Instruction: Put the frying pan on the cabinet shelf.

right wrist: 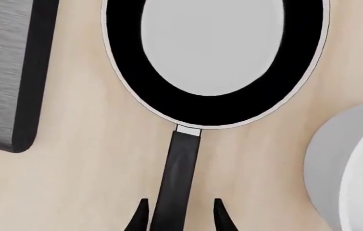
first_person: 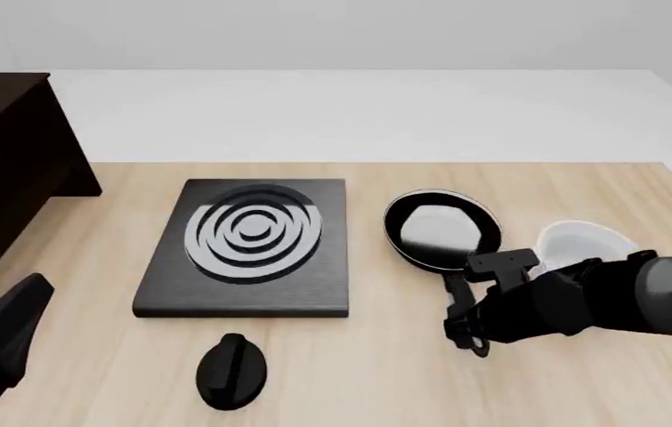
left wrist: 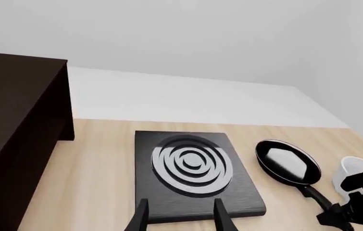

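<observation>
- Right now the frying pan (first_person: 441,229) lies flat on the tabletop (first_person: 98,382), just right of the black stove plate (first_person: 249,247), well apart from the dark cabinet (first_person: 4,160) at the far left.
- Its long handle (right wrist: 176,178) runs between the spread fingers of the right tool (right wrist: 177,219); whether they touch it, I cannot tell.
- A white bowl (first_person: 583,242) sits just right of the pan.
- A black knob (first_person: 233,370) rests nearer than the stove plate.
- Left tool (left wrist: 181,219) hovers with fingers apart, empty, near the stove plate's closest edge.
</observation>
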`<action>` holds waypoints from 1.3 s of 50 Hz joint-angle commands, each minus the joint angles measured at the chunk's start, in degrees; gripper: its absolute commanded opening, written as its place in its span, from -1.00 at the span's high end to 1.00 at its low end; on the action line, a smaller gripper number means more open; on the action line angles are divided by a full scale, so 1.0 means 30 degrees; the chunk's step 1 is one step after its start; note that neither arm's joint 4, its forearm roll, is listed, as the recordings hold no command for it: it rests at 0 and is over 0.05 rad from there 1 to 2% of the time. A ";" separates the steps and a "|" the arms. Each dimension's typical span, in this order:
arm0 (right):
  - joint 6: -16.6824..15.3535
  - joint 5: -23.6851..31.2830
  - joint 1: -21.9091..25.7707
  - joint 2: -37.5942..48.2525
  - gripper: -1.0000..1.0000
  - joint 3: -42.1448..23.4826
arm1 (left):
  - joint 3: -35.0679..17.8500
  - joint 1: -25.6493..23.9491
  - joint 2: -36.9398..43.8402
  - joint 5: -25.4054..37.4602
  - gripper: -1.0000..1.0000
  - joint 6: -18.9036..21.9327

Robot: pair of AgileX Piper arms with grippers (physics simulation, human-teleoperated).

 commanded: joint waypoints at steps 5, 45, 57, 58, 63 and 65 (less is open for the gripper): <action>0.0323 -0.0806 0.0100 0.0492 -1.00 0.0434 | 0.0268 -0.0018 0.0028 -0.0226 -1.00 0.0028; -0.2136 0.1246 -0.2158 -0.4921 1.00 -0.0169 | 0.0046 -0.0096 -0.0226 0.0060 -1.00 -0.0267; -0.3051 0.0507 -0.2621 -0.7329 1.00 0.0114 | -0.0094 0.0034 0.0183 0.0153 -1.00 -0.0461; -0.3099 0.0376 -0.2597 -0.7661 1.00 0.0158 | -0.0063 0.0004 0.0142 0.0149 -1.00 -0.0551; -0.2930 0.0082 -0.2217 -0.8623 1.00 0.0259 | 0.0046 -0.0122 0.0238 -0.0010 -1.00 -0.0540; -0.2949 0.0145 -0.2277 -0.9138 1.00 0.0146 | 0.0083 -0.0196 0.0293 -0.0100 -1.00 -0.0585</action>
